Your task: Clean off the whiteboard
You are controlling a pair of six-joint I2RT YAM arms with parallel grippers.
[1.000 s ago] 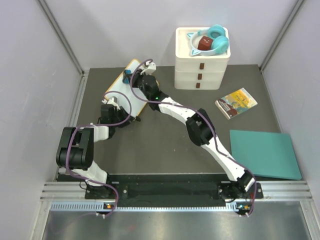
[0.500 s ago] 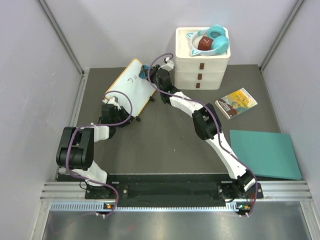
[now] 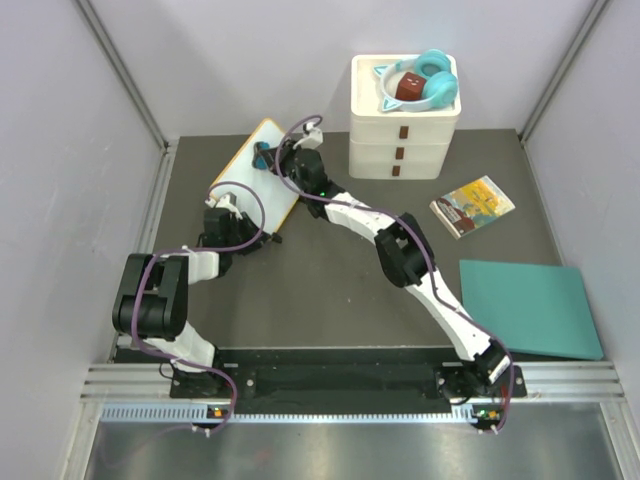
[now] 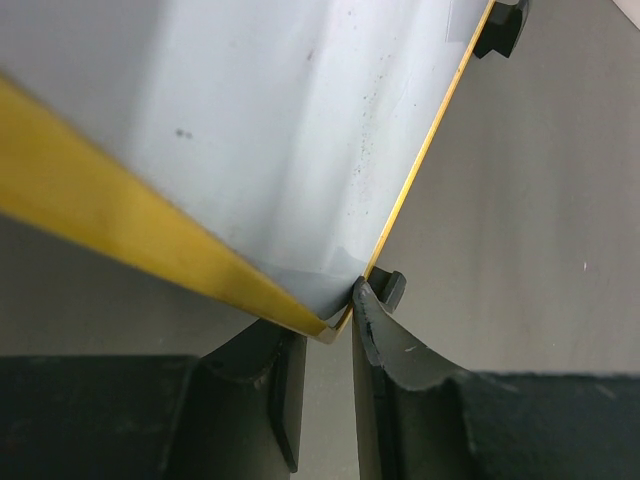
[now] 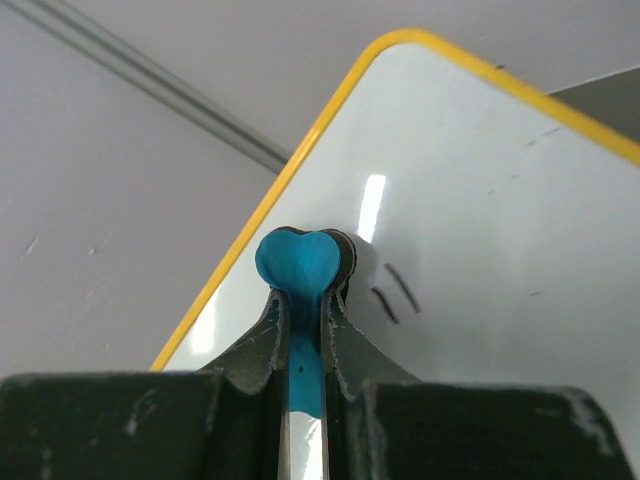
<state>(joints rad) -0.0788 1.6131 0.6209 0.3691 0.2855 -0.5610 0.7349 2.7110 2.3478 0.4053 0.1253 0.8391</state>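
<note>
Hemmed in left of the small white, yellow-rimmed whiteboard (image 3: 243, 180) by the grey side wall (image 3: 100, 120). Blocked at its near corner by the left gripper (image 4: 325, 335), clamped on the rim. Blocked over its far part by the right gripper (image 5: 303, 310), pinching a blue eraser (image 5: 298, 262) at the surface. Crowded right of the board by a white three-drawer plastic box (image 3: 404, 135). Open dark tabletop (image 3: 330, 290) nearer than the board. Well right of it, a colourful booklet (image 3: 472, 206) and a flat teal sheet (image 3: 530, 305).

Right hand (image 3: 268, 155) over whiteboard (image 3: 243, 172); left hand (image 3: 219, 211) at near corner.
</note>
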